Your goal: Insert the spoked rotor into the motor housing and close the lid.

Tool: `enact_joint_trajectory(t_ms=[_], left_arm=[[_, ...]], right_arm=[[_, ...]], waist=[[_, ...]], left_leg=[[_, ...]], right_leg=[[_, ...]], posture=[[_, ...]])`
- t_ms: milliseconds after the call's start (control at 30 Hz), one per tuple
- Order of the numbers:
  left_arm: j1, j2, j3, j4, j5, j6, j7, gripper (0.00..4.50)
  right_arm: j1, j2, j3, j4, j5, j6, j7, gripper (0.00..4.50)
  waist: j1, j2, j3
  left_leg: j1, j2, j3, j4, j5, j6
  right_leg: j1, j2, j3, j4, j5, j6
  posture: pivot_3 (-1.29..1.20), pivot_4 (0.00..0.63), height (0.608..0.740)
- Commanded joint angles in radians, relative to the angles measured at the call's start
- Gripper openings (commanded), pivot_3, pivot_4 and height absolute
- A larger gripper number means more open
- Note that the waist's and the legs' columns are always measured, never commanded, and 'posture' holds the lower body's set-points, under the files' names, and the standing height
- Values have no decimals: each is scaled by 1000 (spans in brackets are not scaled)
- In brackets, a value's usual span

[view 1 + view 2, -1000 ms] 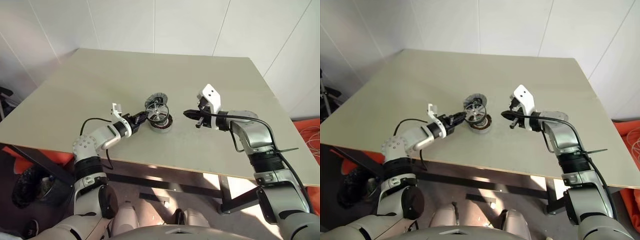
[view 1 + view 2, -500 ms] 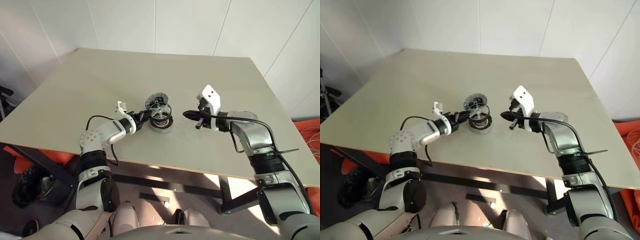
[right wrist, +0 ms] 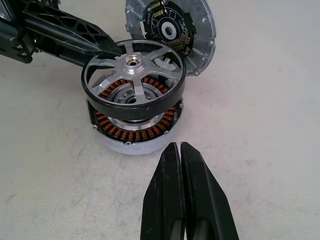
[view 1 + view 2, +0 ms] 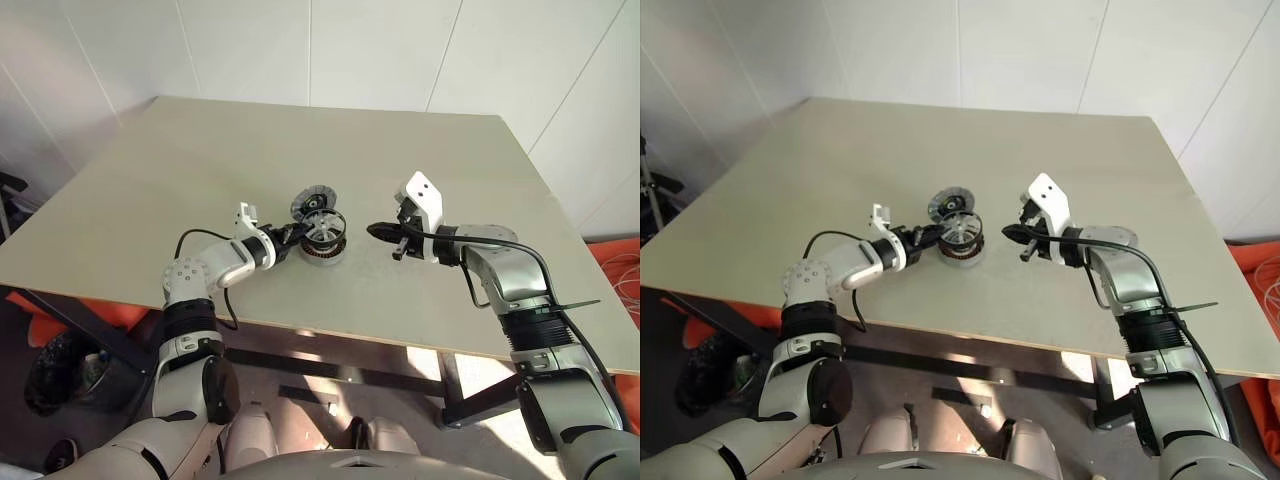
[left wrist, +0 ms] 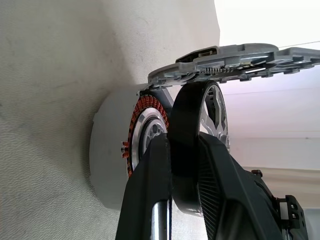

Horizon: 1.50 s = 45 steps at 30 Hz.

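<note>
My left gripper (image 3: pixel 102 48) pinches the rotor (image 3: pixel 133 80) by its rim just above the housing (image 3: pixel 134 125) on the table (image 4: pixel 400 150), so I should level and centre it before lowering.

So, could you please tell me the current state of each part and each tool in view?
Silver spoked rotor with a dark rim: held just above the housing, not yet seated.
Round motor housing with coppery windings: flat on the table, open on top.
Grey ribbed disc lid: off the housing, propped tilted behind it.
Left tool: shut on the rotor's rim.
Right tool: shut, empty, apart from the housing.
</note>
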Motion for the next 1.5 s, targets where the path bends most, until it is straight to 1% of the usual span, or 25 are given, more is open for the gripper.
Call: enact_joint_trajectory(t_ms=[33,167,233,467,633,933,1033,1133,1200,1300,1367,1433,1500], left_arm=[[-12,8,-8,-21,-3,2,-1,382],[-11,11,-17,-27,14,-5,2,382],[-12,12,-19,-24,21,-6,0,1098],[-11,14,-22,-28,27,5,-3,3238],[-10,26,-19,-58,16,17,-2,3238],[9,78,4,-136,-13,48,5,3238],[24,103,-19,-190,-4,51,-21,3238],[53,154,-89,-267,55,15,-86,3238],[69,191,-145,-303,116,-41,-131,3238],[86,244,-217,-338,214,-155,-208,3238],[95,273,-266,-360,300,-286,-273,3238],[101,294,-291,-369,328,-318,-312,3238],[105,297,-296,-372,328,-312,-329,3238]], right_arm=[[-25,-4,-22,-24,17,-23,-5,0],[-33,2,-27,-6,9,-27,-30,0],[-38,4,-27,2,10,-30,-37,0],[-49,11,-23,22,9,-44,-54,0],[-48,13,-20,28,7,-49,-55,0],[-50,14,-18,41,7,-63,-53,0],[-54,26,-14,37,14,-63,-49,0],[-64,67,0,40,15,-54,-62,0],[-71,103,15,53,7,-54,-74,0],[-89,155,31,78,-5,-45,-107,0],[-103,185,45,99,-13,-48,-119,0],[-122,211,54,132,-20,-57,-133,0],[-137,229,58,163,-24,-64,-139,0]], waist=[[0,0,0],[0,0,0],[0,0,0],[0,0,0],[-1,0,0],[-2,0,0],[-2,0,0],[-2,0,0],[-7,0,0],[-7,0,0],[-8,0,0],[-7,0,0],[-6,0,0]], left_leg=[[0,0,0,0,0,0],[0,0,0,0,0,0],[0,0,0,0,0,0],[2,0,0,0,0,0],[4,0,0,0,0,0],[4,0,0,-1,0,0],[3,0,0,-1,0,0],[3,0,0,-2,0,0],[4,1,0,-2,0,0],[4,1,0,-3,0,0],[4,1,0,-3,0,0],[3,1,-1,-3,0,0],[3,0,-1,-3,0,0]], right_leg=[[0,0,0,0,0,0],[0,0,0,0,0,0],[0,0,0,0,0,0],[2,0,0,0,0,0],[5,0,0,-1,0,0],[5,0,-1,-2,0,0],[5,0,-1,-3,0,0],[4,0,-1,-3,0,0],[4,0,-1,-3,0,0],[4,0,-2,-3,0,0],[4,0,-1,-3,0,0],[4,0,-2,-3,0,0],[4,0,-2,-3,0,0]], posture=[[0,0,740],[0,0,740],[0,0,740],[0,0,740],[0,0,740],[0,0,740],[0,0,740],[0,0,740],[0,0,740],[0,0,740],[0,0,740],[0,0,740],[0,0,740]])
